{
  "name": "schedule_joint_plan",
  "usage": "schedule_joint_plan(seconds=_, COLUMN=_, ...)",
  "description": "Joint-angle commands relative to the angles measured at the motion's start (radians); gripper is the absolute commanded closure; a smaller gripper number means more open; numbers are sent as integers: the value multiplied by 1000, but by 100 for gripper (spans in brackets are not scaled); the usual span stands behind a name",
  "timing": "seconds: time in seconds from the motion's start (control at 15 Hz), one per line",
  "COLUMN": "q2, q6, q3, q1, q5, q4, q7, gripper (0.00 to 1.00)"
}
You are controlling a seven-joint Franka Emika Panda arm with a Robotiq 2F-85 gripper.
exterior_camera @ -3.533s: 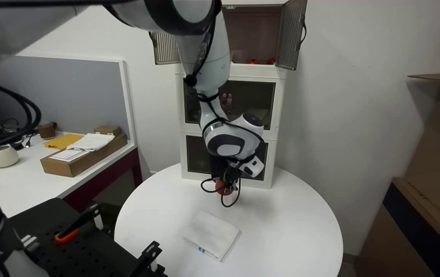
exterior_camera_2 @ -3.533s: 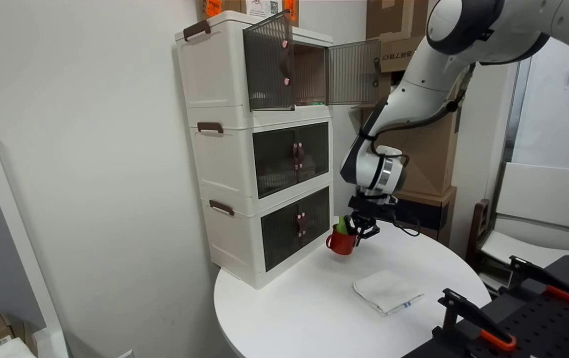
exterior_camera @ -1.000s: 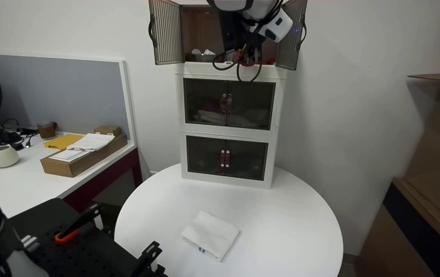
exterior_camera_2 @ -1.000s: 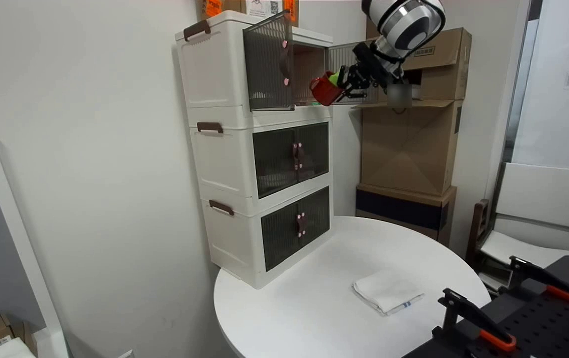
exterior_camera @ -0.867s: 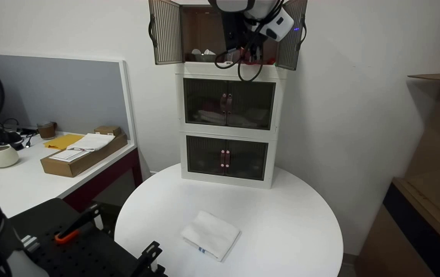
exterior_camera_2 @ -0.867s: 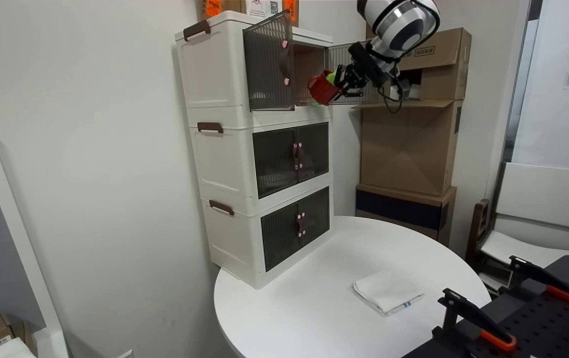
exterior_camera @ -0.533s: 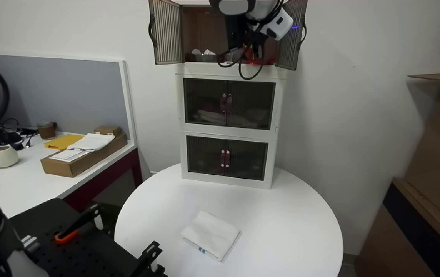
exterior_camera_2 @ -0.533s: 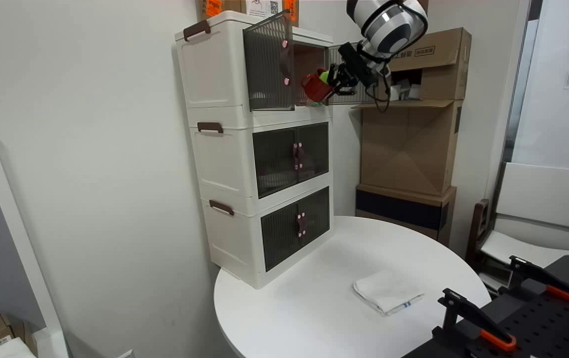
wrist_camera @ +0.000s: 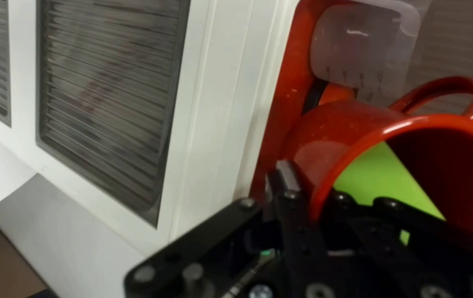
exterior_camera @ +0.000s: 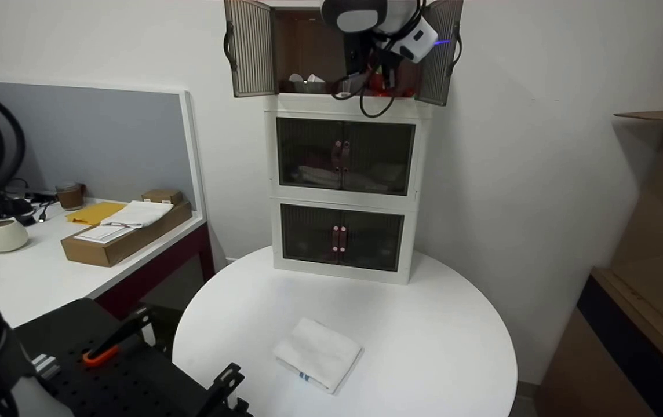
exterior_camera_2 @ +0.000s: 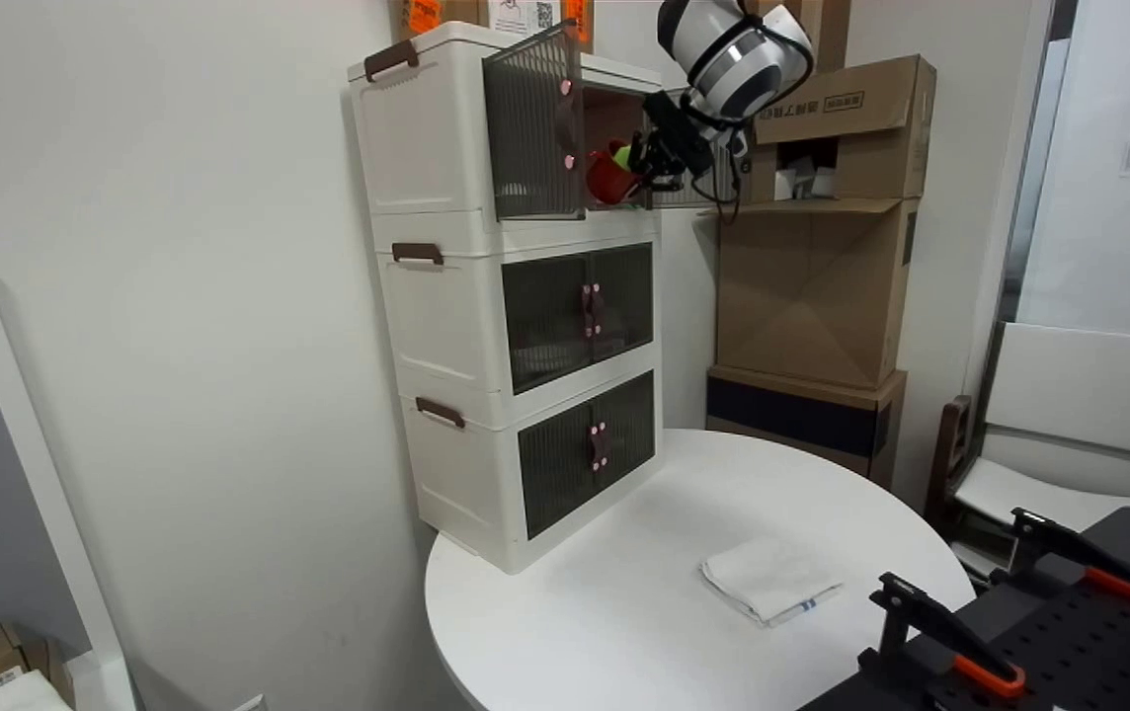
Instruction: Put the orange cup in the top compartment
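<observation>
Up between the open ribbed doors (exterior_camera: 250,52) of the white cabinet (exterior_camera_2: 446,316), the Robotiq gripper (wrist_camera: 314,188) pinches the wall of the red-orange mug (exterior_camera_2: 609,180), one finger inside, one outside. In an exterior view the mug is tilted at the front of the top compartment (exterior_camera_2: 612,111), toward six o'clock in its opening; I can't tell whether it touches the floor. Well below it, toward five o'clock, a folded white towel (exterior_camera_2: 767,581) lies on the round table (exterior_camera_2: 565,632). The wrist view shows the mug's handle (wrist_camera: 451,84) at one o'clock, a lime-green object (wrist_camera: 379,174) within.
</observation>
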Motion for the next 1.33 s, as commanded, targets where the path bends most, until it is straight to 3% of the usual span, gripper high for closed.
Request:
schedule_joint_plan(seconds=0.0, q2=86, q6=20, q3=-22, q1=41, q5=-89, q4=124, q7=122, gripper=99)
schedule_joint_plan(seconds=0.6, q2=235, q6=4, q3=-54, q1=64, q5=-311, q4=313, q7=395, gripper=99)
schedule_joint_plan(seconds=1.2, q2=312, q6=-33, q3=-54, q1=62, q5=-450, q4=429, q7=567, gripper=99)
schedule_joint_plan(seconds=1.27, q2=316, q6=-39, q3=-51, q1=61, q5=-460, q4=438, q7=580, gripper=95)
